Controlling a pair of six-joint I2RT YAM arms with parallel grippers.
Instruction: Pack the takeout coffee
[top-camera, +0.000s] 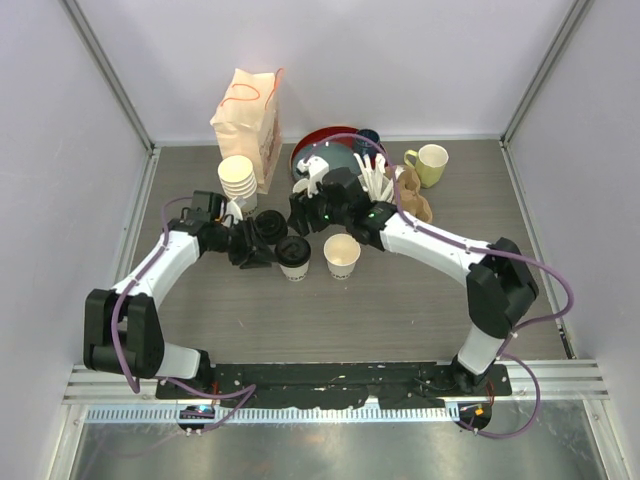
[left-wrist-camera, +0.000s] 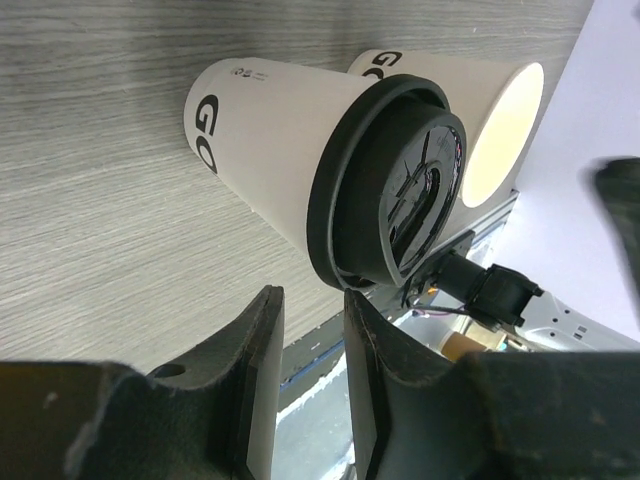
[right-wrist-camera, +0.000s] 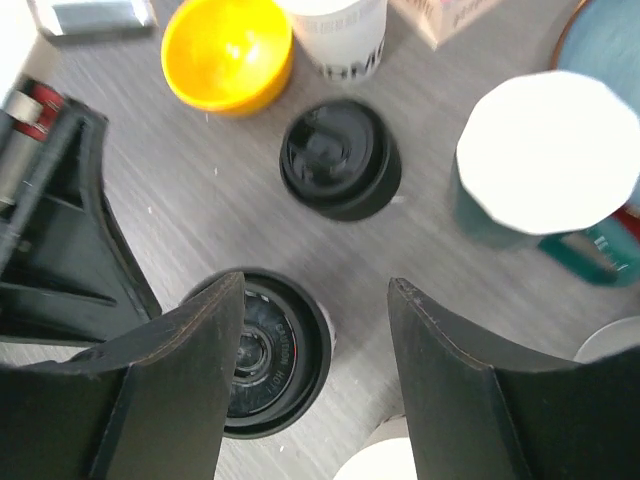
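One takeout coffee cup (top-camera: 294, 256), cream-white with a black sip lid, stands mid-table; in the left wrist view this lidded cup (left-wrist-camera: 290, 150) lies just beyond my fingertips. Beside it stands a second cream cup (top-camera: 342, 255) with no lid, its open mouth (left-wrist-camera: 503, 130) showing. A loose black lid (right-wrist-camera: 338, 158) lies flat on the table. My left gripper (left-wrist-camera: 312, 300) is open with nothing between its fingers, its right fingertip close to the lid's rim. My right gripper (right-wrist-camera: 315, 290) hovers open over the table; its left finger overlaps the lidded cup (right-wrist-camera: 270, 350).
At the back stand a brown paper bag (top-camera: 248, 120), a stack of white cups (top-camera: 238, 178), a red plate (top-camera: 330, 140), white cutlery (top-camera: 375, 180) and a yellow-green mug (top-camera: 432, 163). A yellow bowl (right-wrist-camera: 228, 50) sits near the loose lid.
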